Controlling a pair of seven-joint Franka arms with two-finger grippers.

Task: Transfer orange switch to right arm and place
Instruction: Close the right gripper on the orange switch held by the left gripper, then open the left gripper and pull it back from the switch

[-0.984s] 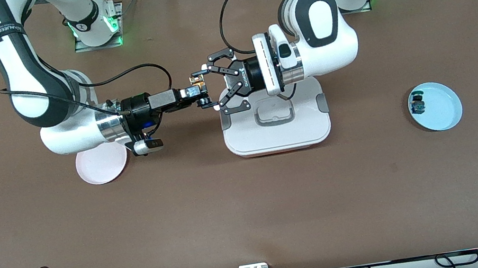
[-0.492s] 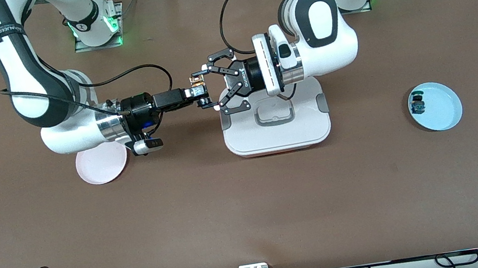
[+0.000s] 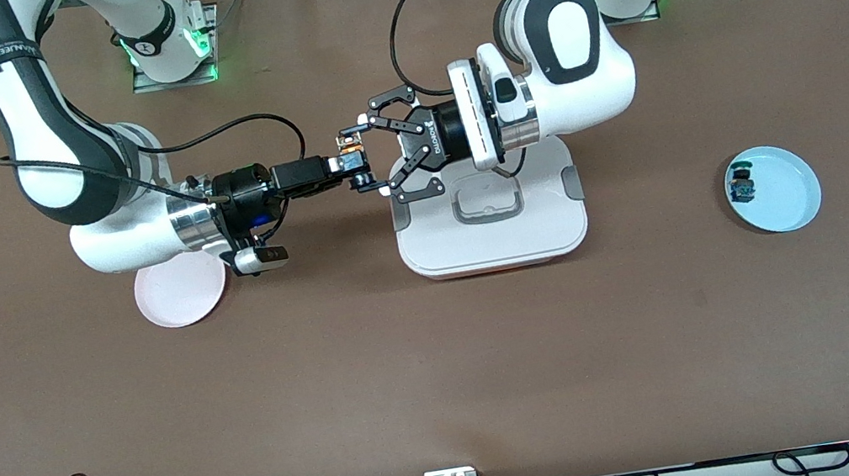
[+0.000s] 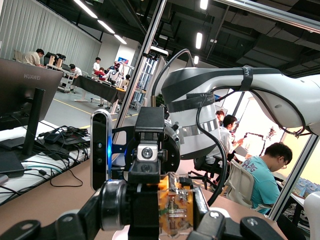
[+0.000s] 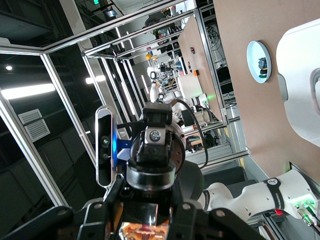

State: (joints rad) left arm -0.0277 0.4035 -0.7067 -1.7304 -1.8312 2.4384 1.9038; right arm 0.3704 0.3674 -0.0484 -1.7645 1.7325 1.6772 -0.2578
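The right gripper (image 3: 355,165) has clamped the orange switch (image 3: 349,148), which the left gripper (image 3: 368,153) also pinches above the table; tiny, rigid, grip its body.

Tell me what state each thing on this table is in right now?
orange switch: in the air, gripped from both ends
left gripper: shut on the orange switch
right gripper: shut on the orange switch
white box: lid on
pink plate: nothing visible on it
blue plate: holds a small blue-topped part

Brown table (image 3: 446,371), lab w/ ceiling striplights (image 4: 202,40)
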